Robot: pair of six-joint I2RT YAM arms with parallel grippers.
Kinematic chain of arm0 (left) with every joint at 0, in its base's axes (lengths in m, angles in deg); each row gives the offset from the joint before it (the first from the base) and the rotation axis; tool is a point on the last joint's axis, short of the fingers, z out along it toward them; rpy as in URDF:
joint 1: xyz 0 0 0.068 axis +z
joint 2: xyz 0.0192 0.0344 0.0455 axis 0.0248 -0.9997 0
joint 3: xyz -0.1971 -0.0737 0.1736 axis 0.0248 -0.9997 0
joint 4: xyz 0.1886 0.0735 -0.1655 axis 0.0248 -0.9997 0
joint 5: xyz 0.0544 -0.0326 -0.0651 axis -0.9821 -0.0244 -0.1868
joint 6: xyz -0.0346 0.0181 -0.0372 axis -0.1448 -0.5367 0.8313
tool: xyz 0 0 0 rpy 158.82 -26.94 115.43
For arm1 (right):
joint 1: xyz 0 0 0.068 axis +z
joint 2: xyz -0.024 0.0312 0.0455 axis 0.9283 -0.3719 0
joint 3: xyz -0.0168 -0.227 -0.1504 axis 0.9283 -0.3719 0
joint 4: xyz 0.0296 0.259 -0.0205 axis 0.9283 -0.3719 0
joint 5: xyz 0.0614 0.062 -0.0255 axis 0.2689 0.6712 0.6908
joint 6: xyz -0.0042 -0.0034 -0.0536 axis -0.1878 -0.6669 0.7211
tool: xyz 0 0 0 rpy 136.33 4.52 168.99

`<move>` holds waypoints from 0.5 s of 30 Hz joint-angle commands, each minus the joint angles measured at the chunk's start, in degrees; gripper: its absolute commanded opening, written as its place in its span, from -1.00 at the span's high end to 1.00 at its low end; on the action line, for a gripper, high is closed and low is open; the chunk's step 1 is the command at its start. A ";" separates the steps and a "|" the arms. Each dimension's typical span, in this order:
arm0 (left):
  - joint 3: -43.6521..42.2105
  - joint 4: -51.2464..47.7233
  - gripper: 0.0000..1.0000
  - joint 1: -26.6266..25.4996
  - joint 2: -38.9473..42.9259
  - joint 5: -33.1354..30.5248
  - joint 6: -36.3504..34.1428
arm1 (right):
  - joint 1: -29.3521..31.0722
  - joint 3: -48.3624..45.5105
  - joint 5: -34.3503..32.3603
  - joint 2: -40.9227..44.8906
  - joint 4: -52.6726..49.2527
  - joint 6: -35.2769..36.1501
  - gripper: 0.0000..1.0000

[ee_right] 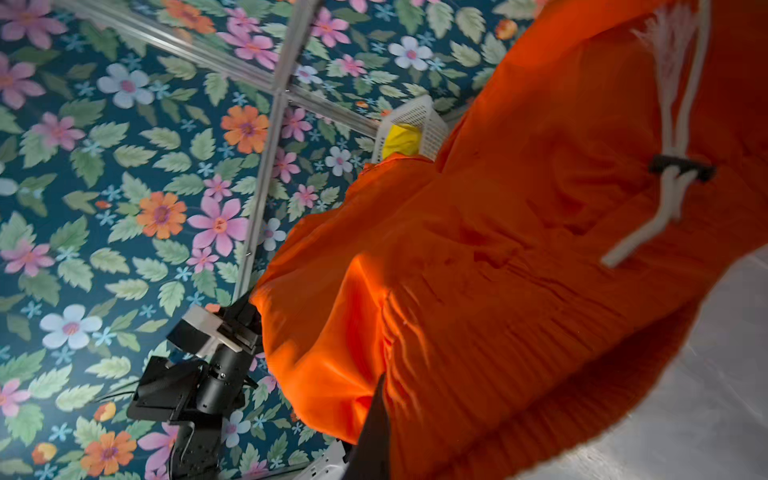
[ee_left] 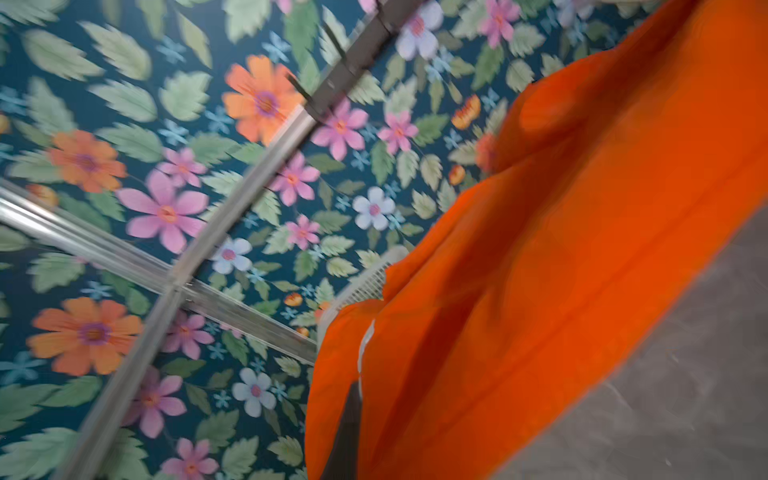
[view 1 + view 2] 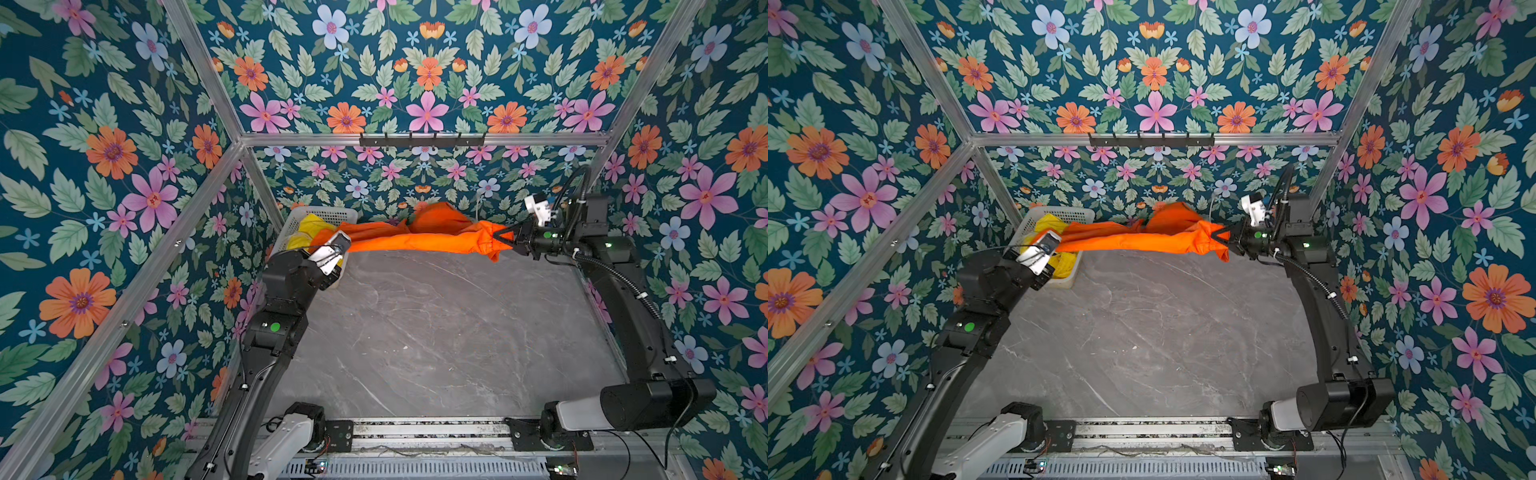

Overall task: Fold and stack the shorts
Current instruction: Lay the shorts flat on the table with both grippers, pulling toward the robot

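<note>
Far edge of the counter [image 3: 436, 332] taken up by 1 orange pair of shorts [image 3: 419, 241], pulled into a long sagging band between 2 hands and held off the grey marble for most of its length; contact of the lowest fold with the surface impossible to judge. More orange cloth bunched behind the band, against the floral back wall

Left hand [image 1: 249, 311] pinched fully shut on the band's left end, just above the basket; fingers mostly hidden under the wrist camera in both top views. Right hand [image 3: 500, 240] closed tight on the right end, a short flap of cloth hanging below the grip

Far-left corner filled by 1 white perforated basket [image 3: 328, 214], close to the left wall, with 1 yellow pair of shorts [image 3: 309, 226] crumpled inside and partly covered by the left arm

Open room: the whole middle and near part of the counter, bare from the orange band to the rail at the near edge, between the 2 arms. Floral walls close on 3 sides, aluminium frame bars along the corners

In the right wrist view, 1 whitish drawstring [image 1: 673, 124] with a frayed end, threaded through 1 black toggle [image 1: 681, 168] on the orange waistband
</note>
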 commanded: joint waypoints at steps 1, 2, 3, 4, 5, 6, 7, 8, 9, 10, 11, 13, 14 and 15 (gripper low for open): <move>-7.40 -3.55 1.00 -2.49 1.29 2.17 -0.48 | -1.09 -12.09 1.93 1.28 2.72 1.86 1.00; -9.61 -4.08 1.00 -3.90 1.08 1.26 0.43 | -1.25 -15.97 1.37 1.14 2.01 2.59 1.00; -10.91 -5.14 1.00 -5.25 0.85 0.96 0.94 | -1.21 -18.97 1.37 1.01 1.77 3.30 1.00; -12.26 -6.43 1.00 -6.62 0.52 0.56 1.36 | -1.19 -21.97 1.26 0.95 1.74 3.80 1.00; -13.07 -7.60 1.00 -7.80 0.26 0.12 1.52 | -1.19 -24.59 0.55 0.89 1.63 4.07 1.00; -13.64 -9.25 1.00 -9.15 -0.18 -0.69 1.43 | -1.25 -26.96 0.13 0.87 1.59 4.24 1.00; -13.92 -10.67 1.00 -10.11 -0.79 -1.48 1.34 | -1.25 -28.95 -0.10 0.95 1.68 4.35 1.00; -14.10 -12.37 1.00 -10.76 -1.44 -1.60 0.95 | -1.25 -30.53 -0.94 1.05 1.52 4.34 1.00; -14.12 -13.82 1.00 -11.28 -2.10 -1.65 0.59 | -1.22 -31.61 -1.71 1.03 1.21 4.47 1.00; -14.11 -15.32 1.00 -11.98 -2.88 -1.71 0.39 | -1.23 -32.60 -2.51 1.03 0.54 4.68 1.00; -13.96 -17.17 1.00 -12.76 -3.70 -1.69 0.06 | -1.24 -33.14 -3.58 0.84 -0.68 5.15 1.00; -13.88 -19.81 1.00 -14.25 -4.83 -1.87 -0.06 | -1.25 -33.66 -5.99 0.64 -3.85 6.37 1.00; -13.98 -21.04 1.00 -14.95 -5.30 -1.53 -0.23 | -1.25 -34.05 -7.05 0.67 -5.13 6.78 1.00; -13.99 -21.82 1.00 -15.66 -5.65 -1.00 -0.17 | -1.24 -34.32 -8.39 0.80 -6.36 7.18 1.00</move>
